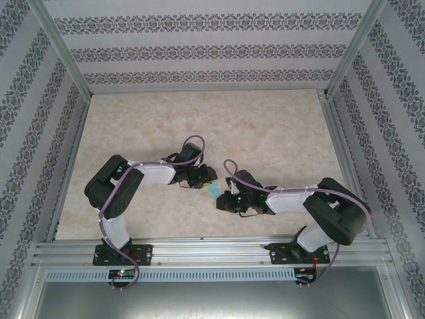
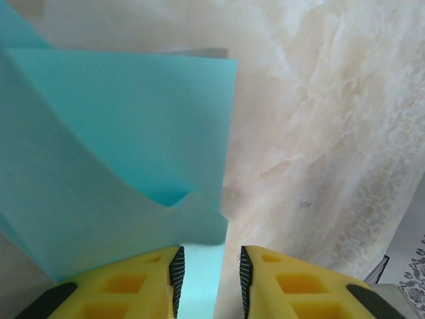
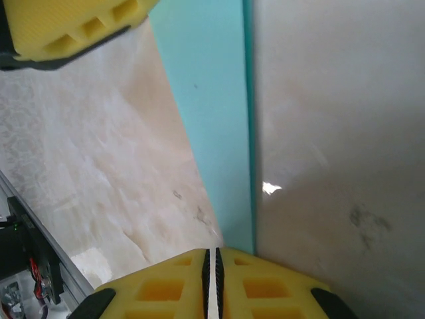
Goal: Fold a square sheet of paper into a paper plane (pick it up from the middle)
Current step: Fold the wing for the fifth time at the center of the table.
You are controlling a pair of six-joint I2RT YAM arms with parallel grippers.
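Observation:
The teal sheet of paper (image 1: 212,191), partly folded, lies between the two grippers at mid-table. In the left wrist view the paper (image 2: 119,133) shows overlapping flaps rising over the left finger. My left gripper (image 2: 209,272) (image 1: 202,183) stands open; a strip of the paper and bare table show in the gap. My right gripper (image 3: 212,266) (image 1: 222,199) is nearly shut, a thin pale strip showing between its pads, and the paper (image 3: 212,100) runs up from them as a narrow teal band. A grey shaded surface lies right of that band. A left finger (image 3: 66,26) shows at top left.
The marble-patterned tabletop (image 1: 265,133) stretches far and wide around the grippers. An aluminium rail (image 1: 212,252) runs along the near edge with the arm bases on it. Patterned walls and metal posts enclose the sides. A rail with wiring (image 3: 26,266) shows low left.

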